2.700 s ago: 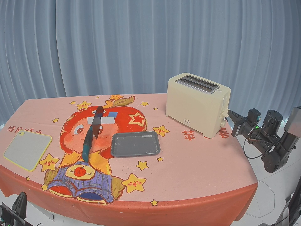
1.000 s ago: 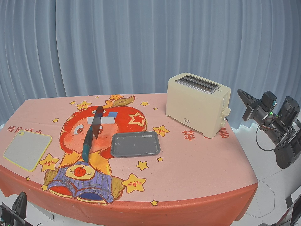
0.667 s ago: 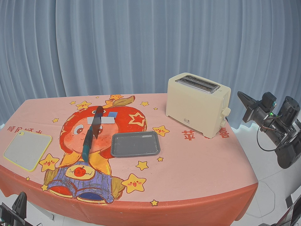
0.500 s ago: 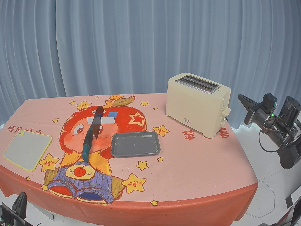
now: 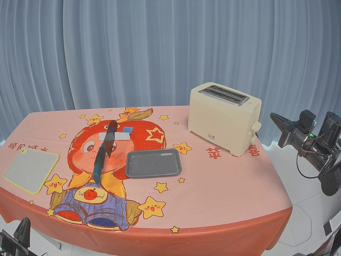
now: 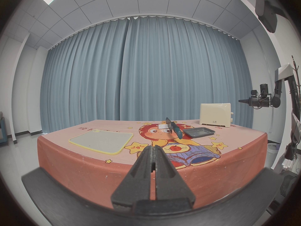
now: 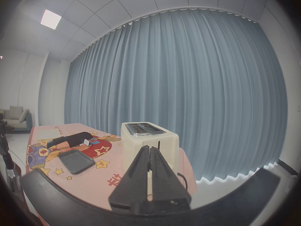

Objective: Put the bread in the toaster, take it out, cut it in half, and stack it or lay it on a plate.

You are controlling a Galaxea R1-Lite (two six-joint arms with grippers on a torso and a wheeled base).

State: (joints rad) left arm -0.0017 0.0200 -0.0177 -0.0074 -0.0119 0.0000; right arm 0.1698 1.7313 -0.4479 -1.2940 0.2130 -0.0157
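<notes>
Bread, by our judgement, sits down in the slots of the toaster [image 5: 223, 118]; the slots are too dark for us to confirm a slice.

Left to right:
- The left gripper [image 6: 153, 153] hangs off the near left corner of the table [image 5: 220, 192], fingers pressed together and empty.
- We find the cutting board [image 5: 31, 168] close to the table's left edge, well apart from the toaster.
- The knife [image 5: 103, 152] lies with its blade propped on a small white block [image 5: 120, 136], just beside the grey plate [image 5: 153, 163].
- The right gripper [image 5: 273, 116] hovers off the table's right side, near the toaster's lever [image 5: 256, 126] but apart from it, fingers closed on nothing.

Risks noted:
- Closed fingers driven at a slot would jam or shove the toaster, so they need opening first.
- A soft slice pinched hard may tear.
- The carry across to the cutting board is long, and a weak grip may drop the slice.
- A low pass could knock the propped knife onto the plate.
</notes>
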